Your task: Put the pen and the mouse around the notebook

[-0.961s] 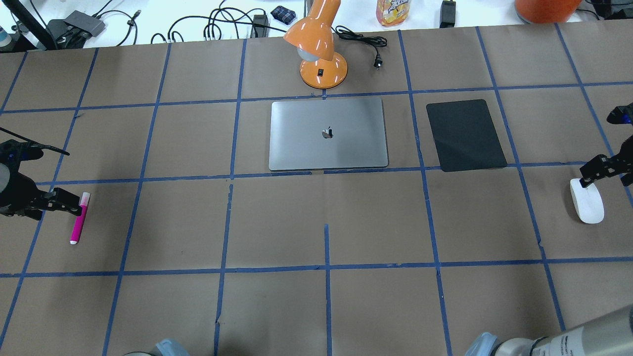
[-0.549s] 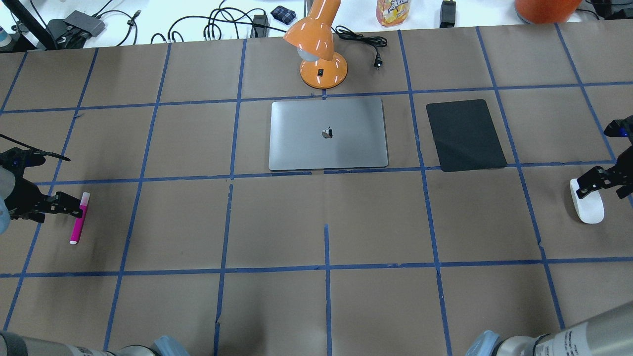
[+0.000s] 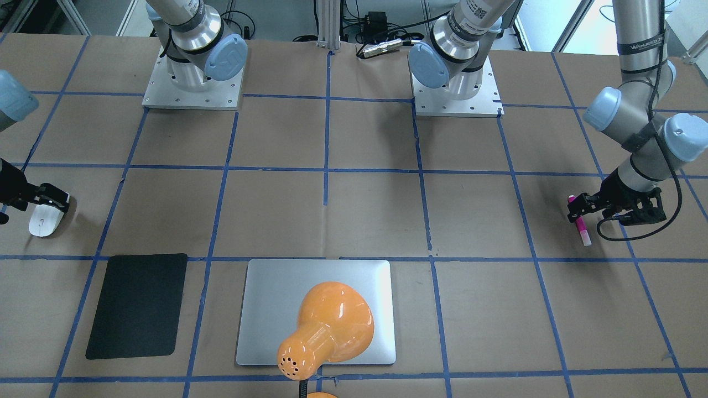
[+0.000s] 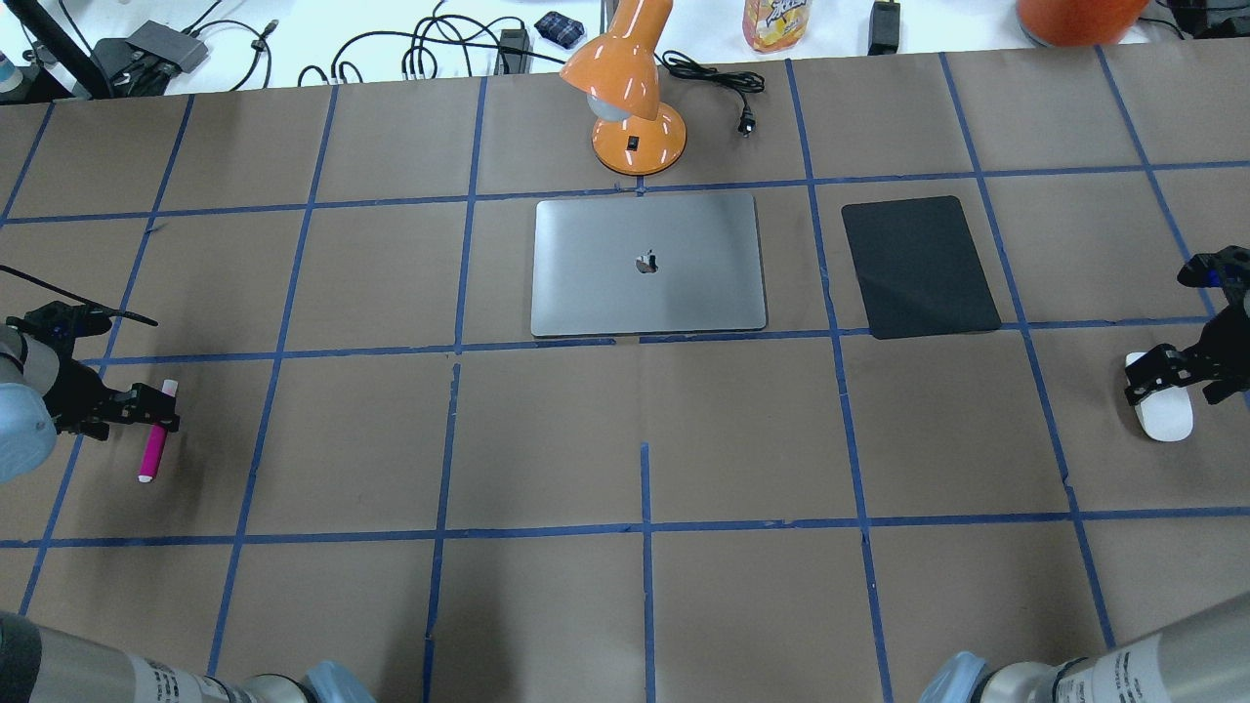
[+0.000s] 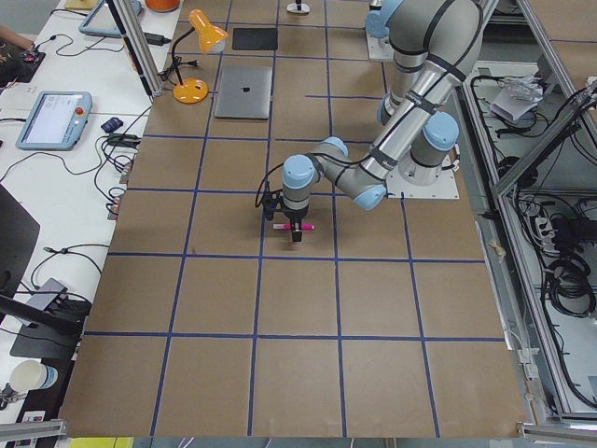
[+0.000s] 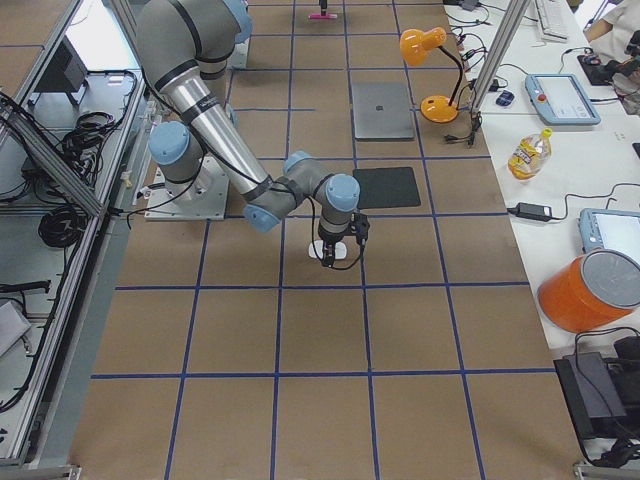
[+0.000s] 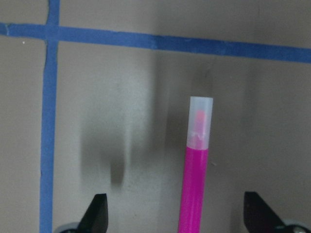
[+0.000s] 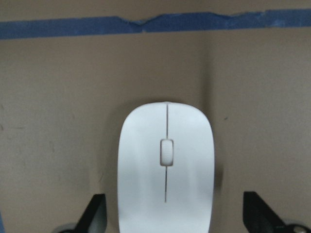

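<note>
The magenta pen (image 7: 194, 184) lies flat on the table at the far left, its pale cap pointing away from the robot. My left gripper (image 7: 177, 218) is open low over it, one finger on each side of the barrel; the overhead view shows this gripper (image 4: 156, 410) above the pen (image 4: 153, 451). At the far right the white mouse (image 8: 165, 170) rests on the table between the spread fingers of my open right gripper (image 8: 176, 218), seen from overhead as the gripper (image 4: 1164, 376) over the mouse (image 4: 1164, 420). The silver notebook (image 4: 646, 293) lies closed at the table's middle back.
A black mat (image 4: 918, 266) lies just right of the notebook. An orange desk lamp (image 4: 630, 98) stands behind the notebook, its cord and plug (image 4: 747, 122) trailing right. Cables and a bottle (image 4: 776, 21) sit on the white bench beyond.
Both grippers have moved lower toward their objects and sit more squarely over them. Pen and mouse have not moved.
</note>
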`<state>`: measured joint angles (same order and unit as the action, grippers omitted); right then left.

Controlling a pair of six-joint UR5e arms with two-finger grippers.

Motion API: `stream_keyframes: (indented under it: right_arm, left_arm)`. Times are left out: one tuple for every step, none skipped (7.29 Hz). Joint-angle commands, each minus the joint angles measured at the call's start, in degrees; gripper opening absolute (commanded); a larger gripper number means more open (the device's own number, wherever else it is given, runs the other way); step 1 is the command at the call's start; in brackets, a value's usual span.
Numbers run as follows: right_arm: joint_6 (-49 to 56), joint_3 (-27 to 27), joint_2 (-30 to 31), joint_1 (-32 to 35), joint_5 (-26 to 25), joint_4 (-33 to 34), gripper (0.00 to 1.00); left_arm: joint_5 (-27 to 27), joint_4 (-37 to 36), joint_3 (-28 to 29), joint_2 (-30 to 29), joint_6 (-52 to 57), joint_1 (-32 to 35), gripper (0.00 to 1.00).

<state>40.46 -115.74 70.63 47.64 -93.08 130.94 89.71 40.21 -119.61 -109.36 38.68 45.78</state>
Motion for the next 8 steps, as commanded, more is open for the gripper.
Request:
stream_keyframes:
  right_arm:
    - [-0.03,-0.45,-0.83,0.00,0.00,0.46,0.99]
    - [0.05,-0.45,-1.02,0.00,-0.09,0.46,0.97]
    - [0.06,-0.36,-1.02,0.09,-0.09,0.46,0.97]
    - [0.06,-0.36,-1.02,0.00,-0.09,0.46,0.88]
    - [0.06,-0.45,-1.02,0.00,-0.09,0.46,0.77]
    - [0.06,-0.45,-1.02,0.00,-0.09,0.46,0.65]
    - [0.06,-0.45,-1.02,0.00,-0.09,0.46,0.59]
    - [0.06,-0.36,-0.84,0.09,-0.09,0.46,0.59]
  left_arm:
    - [-0.06,-0.48,-0.01,-0.77,-1.06,0.45,0.73]
    - [0.02,-0.48,-0.01,-0.68,-1.07,0.45,0.65]
    - [-0.06,-0.48,-0.01,-0.68,-1.07,0.45,0.44]
    - [-0.06,-0.48,-0.01,-0.59,-0.98,0.45,0.33]
    - [-0.06,-0.40,-0.01,-0.16,-0.98,0.53,0.06]
    - [0.11,0.21,-0.01,0.28,-0.98,0.71,0.00]
    - [0.37,0.48,-0.01,0.64,-0.89,0.80,0.00]
    - [0.38,0.66,0.08,1.60,-0.80,0.89,0.00]
